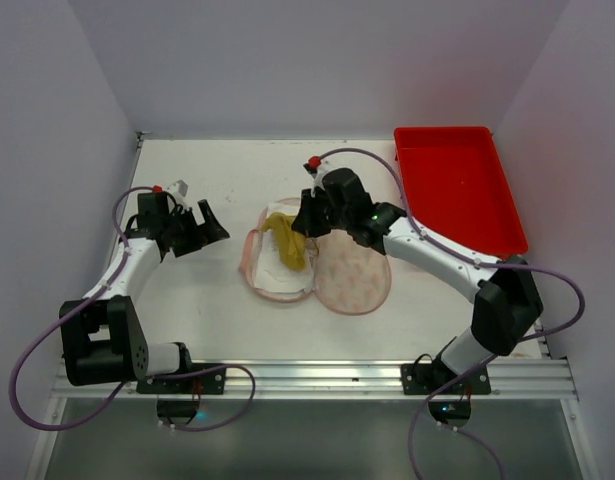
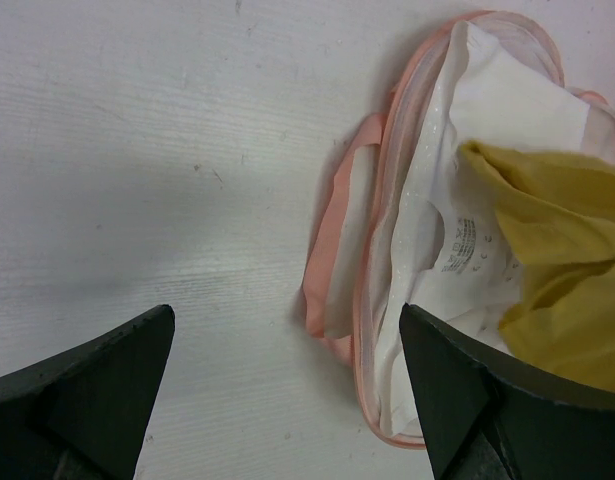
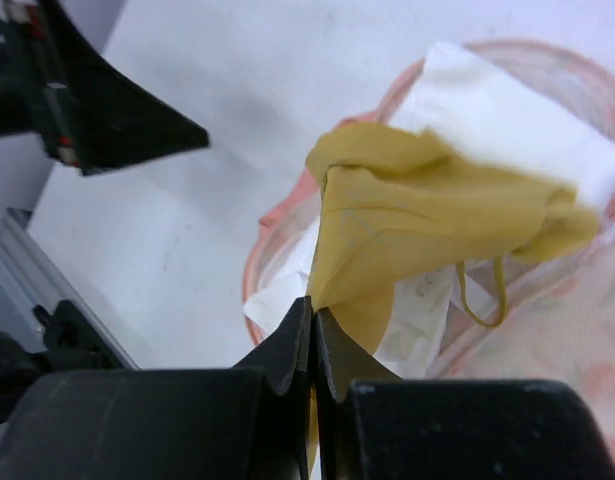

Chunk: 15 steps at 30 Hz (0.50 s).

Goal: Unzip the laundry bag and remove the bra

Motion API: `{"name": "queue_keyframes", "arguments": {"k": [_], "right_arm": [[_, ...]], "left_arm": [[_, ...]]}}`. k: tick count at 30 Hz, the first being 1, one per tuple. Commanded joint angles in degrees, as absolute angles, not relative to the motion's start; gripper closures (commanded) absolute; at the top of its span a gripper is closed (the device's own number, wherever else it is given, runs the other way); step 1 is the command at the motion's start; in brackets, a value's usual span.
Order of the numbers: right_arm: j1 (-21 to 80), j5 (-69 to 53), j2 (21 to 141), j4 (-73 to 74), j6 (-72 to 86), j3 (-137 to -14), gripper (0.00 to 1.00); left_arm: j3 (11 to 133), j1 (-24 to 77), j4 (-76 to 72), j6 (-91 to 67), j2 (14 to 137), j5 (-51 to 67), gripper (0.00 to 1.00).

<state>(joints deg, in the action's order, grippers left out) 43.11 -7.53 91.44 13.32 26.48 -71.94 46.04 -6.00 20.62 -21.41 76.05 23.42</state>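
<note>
Right gripper (image 3: pixel 312 325) pinched shut on limp mustard bra (image 3: pixel 417 210), over unzipped laundry bag (image 1: pixel 353 276) mid-table; pink-edged, whitish lining. Left gripper (image 2: pixel 287 335) spread wide, open tabletop (image 2: pixel 137 150) beside bag's left rim.

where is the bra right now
In the top view the yellow bra sits mid-table on the white lining of the opened laundry bag, one end pinched in the right gripper, left of the red tray.

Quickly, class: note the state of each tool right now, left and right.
Left tool: open, holding nothing.
Right tool: closed on the yellow bra, over the opened laundry bag.
</note>
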Motion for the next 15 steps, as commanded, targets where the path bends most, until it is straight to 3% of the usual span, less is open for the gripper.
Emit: {"name": "queue_keyframes", "arguments": {"k": [1, 15], "right_arm": [[41.4, -9.7, 86.8, 17.0, 24.2, -77.1, 1.0], [12.6, -12.2, 80.7, 32.8, 16.9, -98.0, 1.0]], "left_arm": [[46.2, -6.8, 18.8, -20.2, 75.9, 24.7, 0.02], [46.2, -7.1, 18.7, -20.2, 76.1, 25.0, 0.03]]}}
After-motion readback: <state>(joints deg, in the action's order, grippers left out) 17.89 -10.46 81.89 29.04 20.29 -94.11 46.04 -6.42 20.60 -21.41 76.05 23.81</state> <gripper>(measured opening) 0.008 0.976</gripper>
